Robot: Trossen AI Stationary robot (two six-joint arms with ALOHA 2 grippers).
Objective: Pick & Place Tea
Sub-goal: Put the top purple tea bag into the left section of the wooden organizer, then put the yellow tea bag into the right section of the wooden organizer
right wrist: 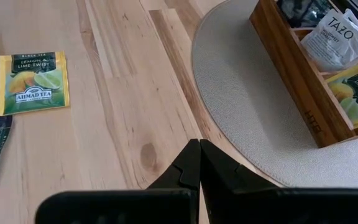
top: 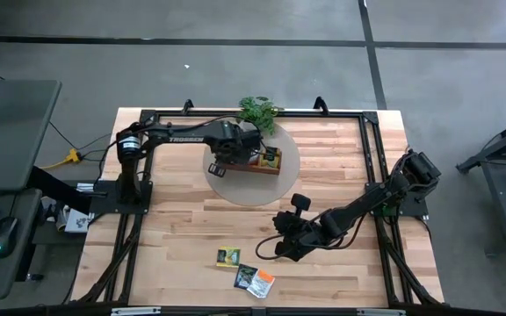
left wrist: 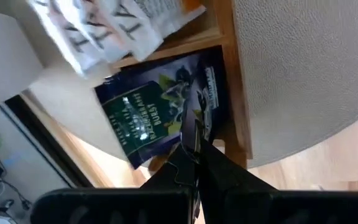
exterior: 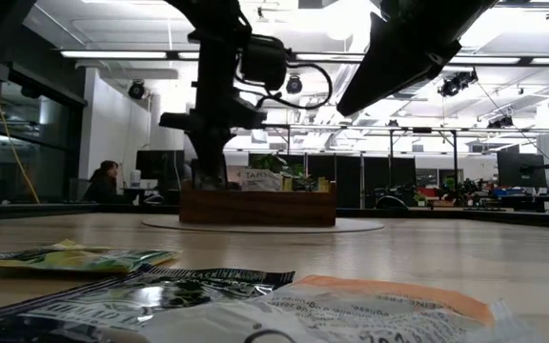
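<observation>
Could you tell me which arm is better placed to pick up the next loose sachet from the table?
Right. The right gripper, shut and empty, hovers near the loose sachets. The left gripper is over the tray, shut on a dark blue sachet.

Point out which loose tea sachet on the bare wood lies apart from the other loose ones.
The yellow-green lemon-lime sachet: it lies alone, while the dark blue-black sachet and the orange sachet overlap in a small pile beside it.

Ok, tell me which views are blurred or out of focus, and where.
Low view: the nearest tea sachets are soft, the wooden tray sharper. Left wrist view: the white sachets smear, the dark blue sachet is hazy. Right wrist view: the yellow-green sachet reads crisply.
</observation>
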